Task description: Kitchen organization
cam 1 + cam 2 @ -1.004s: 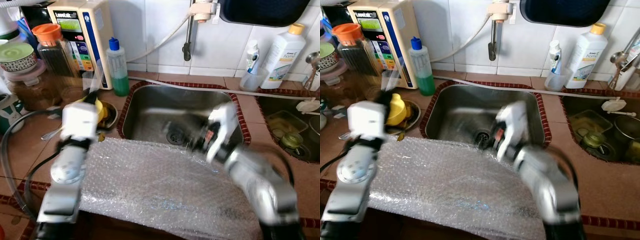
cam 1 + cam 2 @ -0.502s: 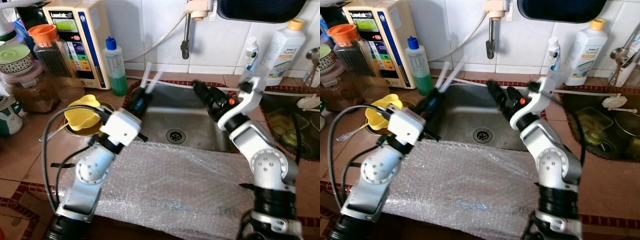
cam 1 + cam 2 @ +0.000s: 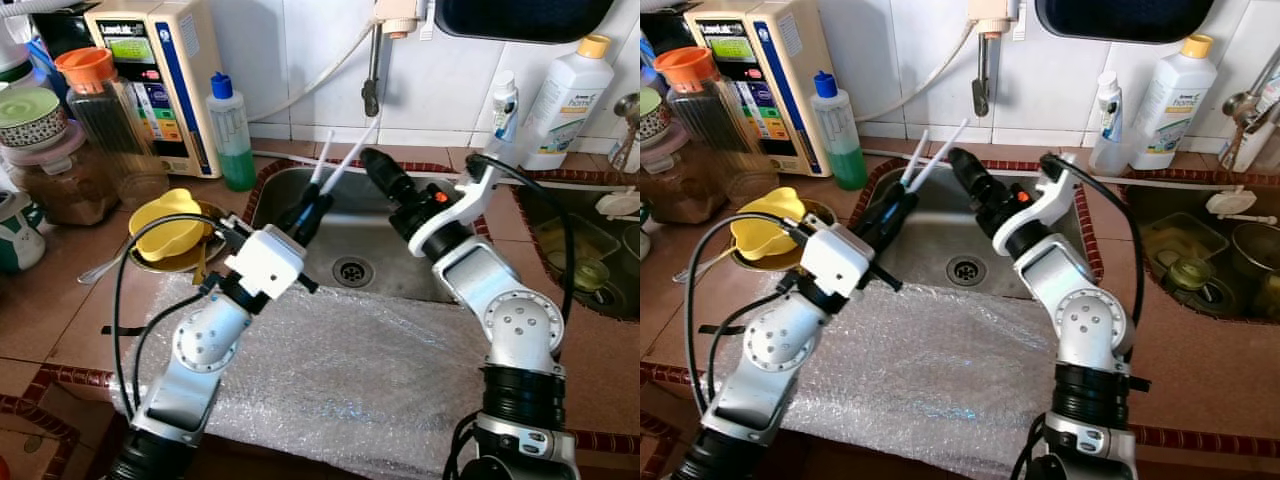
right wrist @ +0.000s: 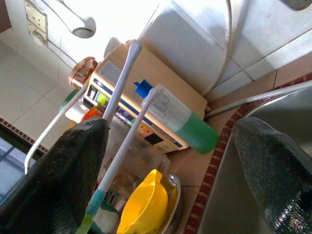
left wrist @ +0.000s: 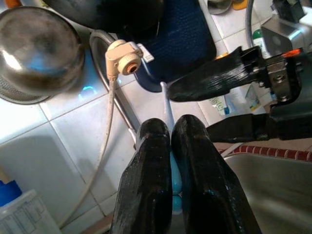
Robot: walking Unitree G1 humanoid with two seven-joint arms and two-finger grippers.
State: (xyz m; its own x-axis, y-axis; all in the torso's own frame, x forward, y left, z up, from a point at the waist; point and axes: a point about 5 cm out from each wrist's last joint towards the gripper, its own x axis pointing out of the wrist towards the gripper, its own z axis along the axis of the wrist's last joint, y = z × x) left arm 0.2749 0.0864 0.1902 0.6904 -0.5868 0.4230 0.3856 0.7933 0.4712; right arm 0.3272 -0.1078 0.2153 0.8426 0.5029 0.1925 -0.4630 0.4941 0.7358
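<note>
— Left wrist view first: what sits between the jaws?

— The left gripper [image 5: 170, 141] is clenched on two thin white sticks [image 3: 340, 158]. Their lower ends, bluish-green, are pinched between the black fingers [image 5: 146, 165], and one white shaft runs straight out past the fingertips. They may be toothbrushes, though the heads are too small to make out.

— And the right gripper?

— The right gripper [image 3: 378, 172] has its jaws spread wide, nothing in them. In the right wrist view both sticks [image 4: 122, 122] stand in the gap, close against one finger [image 4: 58, 180] and well apart from the other. I cannot tell whether they touch that nearer finger.

— Where is all this happening?

— Over the sink [image 3: 300, 195], above the back rim. The sticks point up and away from the left jaws, their tips just beside the right fingertips and below the faucet [image 3: 372, 70].

— What lies behind the jaws?

— A sheet of bubble wrap [image 3: 380, 370] covers the front counter, with both arms reaching over it. On the left gripper's outer side stands a green soap bottle [image 3: 233, 135], then a yellow funnel [image 3: 170, 222] in a metal dish. On the right gripper's outer side stands a white bottle [image 3: 570, 100] by the wall.
</note>
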